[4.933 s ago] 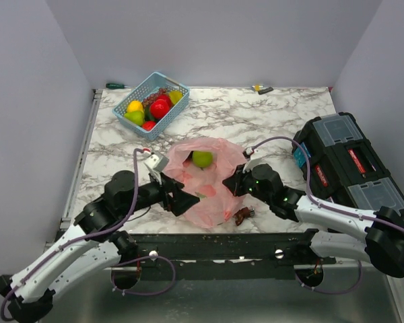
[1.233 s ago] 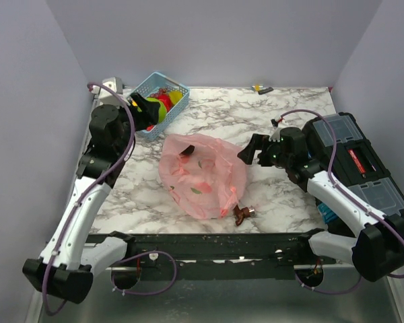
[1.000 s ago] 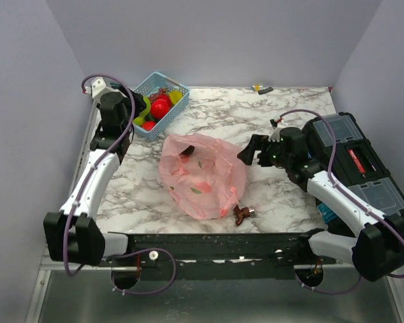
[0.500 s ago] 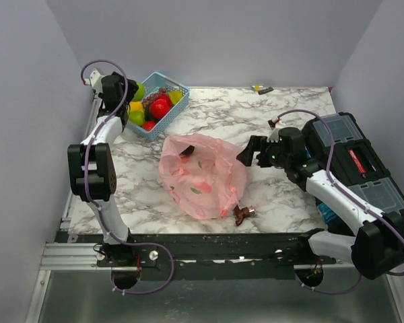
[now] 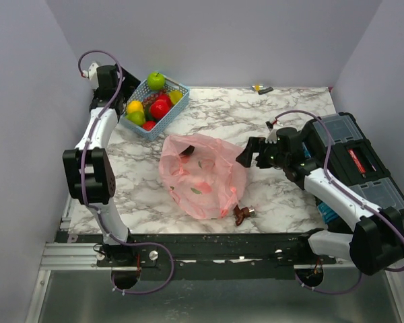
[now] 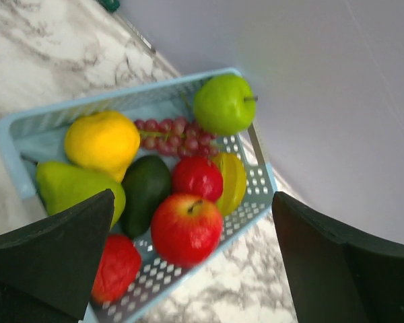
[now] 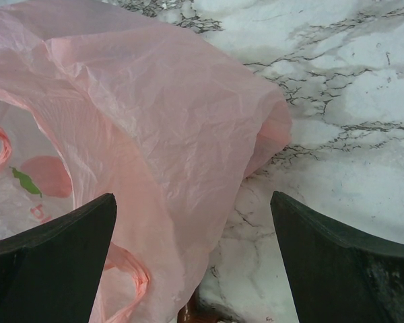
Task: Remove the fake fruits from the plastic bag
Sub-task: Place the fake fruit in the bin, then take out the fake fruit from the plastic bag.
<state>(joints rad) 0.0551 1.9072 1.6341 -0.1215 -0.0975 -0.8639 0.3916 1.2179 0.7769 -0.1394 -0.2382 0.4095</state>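
The pink plastic bag [image 5: 202,175] lies crumpled mid-table, and its printed red and green marks and a dark object near its far left edge show in it. My right gripper [image 5: 249,153] hovers open at its right edge, the bag [image 7: 175,134] spread under its jaws [image 7: 192,198]. The fake fruits sit in the light blue basket [image 5: 139,130] at the far left: a green apple [image 5: 155,81] in its far corner, a red apple [image 6: 186,229], a lemon [image 6: 102,141] and a pear [image 6: 74,188]. My left gripper [image 5: 126,93] hangs open over the basket [image 6: 259,161], its jaws [image 6: 192,195] holding nothing.
A small brown metal piece [image 5: 242,214] lies by the bag's near edge. A black toolbox [image 5: 350,161] fills the right side. A green-handled tool [image 5: 114,85] and a small yellow item [image 5: 260,88] lie along the back edge. The walls stand close behind the basket.
My left gripper has opened and let go of the green apple, which now rests in the basket's far corner. The left arm swung further back-left. The right arm shifted sideways and its gripper opened.
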